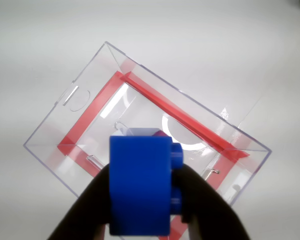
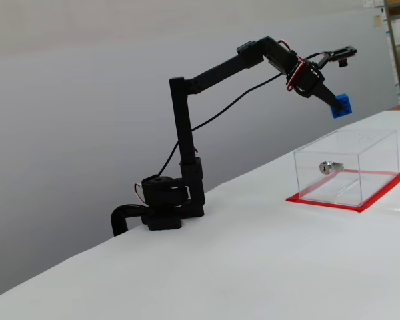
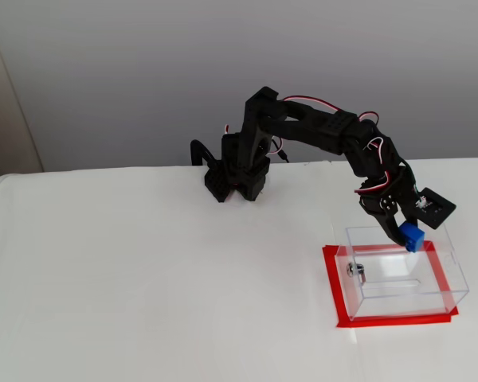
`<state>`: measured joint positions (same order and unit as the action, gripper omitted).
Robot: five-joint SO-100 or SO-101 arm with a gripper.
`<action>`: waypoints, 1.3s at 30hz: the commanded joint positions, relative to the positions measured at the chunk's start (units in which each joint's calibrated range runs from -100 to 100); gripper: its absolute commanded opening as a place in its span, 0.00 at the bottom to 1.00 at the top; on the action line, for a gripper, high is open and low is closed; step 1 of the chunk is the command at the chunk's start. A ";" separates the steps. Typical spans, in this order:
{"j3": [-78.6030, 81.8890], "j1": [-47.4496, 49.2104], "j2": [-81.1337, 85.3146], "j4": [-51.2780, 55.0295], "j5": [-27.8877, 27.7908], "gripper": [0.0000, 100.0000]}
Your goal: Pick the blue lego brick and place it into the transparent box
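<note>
Blue lego brick [image 1: 140,185] clenched in the tool [image 1: 145,200], hiding part of the transparent box [image 1: 80,125] below.

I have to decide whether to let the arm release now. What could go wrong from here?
1. In a fixed view the small blue lego brick hangs well above the clear plastic box with the red base, so it could bounce out.
2. In the wrist view the black gripper sits over the box's near wall, so the brick may clip that rim.
</note>
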<state>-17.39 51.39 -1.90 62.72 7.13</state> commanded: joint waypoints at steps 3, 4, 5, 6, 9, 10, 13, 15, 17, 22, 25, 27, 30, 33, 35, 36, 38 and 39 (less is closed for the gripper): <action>-0.33 0.33 -0.85 -1.02 0.23 0.02; -0.33 0.33 -1.02 -1.02 0.23 0.02; -0.33 0.33 -1.11 -1.02 0.23 0.02; -0.33 0.33 -1.11 -1.02 0.23 0.02; -0.33 0.33 -1.11 -1.02 0.23 0.02; -0.33 0.26 -1.11 -1.02 0.23 0.02; -0.33 0.26 -1.11 -1.02 0.17 0.02; -0.33 0.26 -1.11 -1.02 0.17 0.02; -0.33 0.26 -1.11 -1.02 0.17 0.02; -0.24 0.26 -1.11 -0.93 -0.09 0.15; -0.24 0.18 -1.11 -0.93 -0.09 0.23; -0.24 0.11 -1.11 -0.93 0.02 0.23; -0.24 0.11 -1.11 -0.93 -0.09 0.23; -0.24 0.11 -1.19 -0.93 -0.09 0.23; -0.24 0.11 -1.19 -0.93 -0.03 0.23; -0.24 0.11 -1.19 -0.93 0.02 0.23; -0.24 0.11 -1.19 -0.93 0.07 0.23; -0.24 0.11 -1.19 -0.93 0.07 0.23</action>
<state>-17.30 51.92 -3.76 62.72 7.13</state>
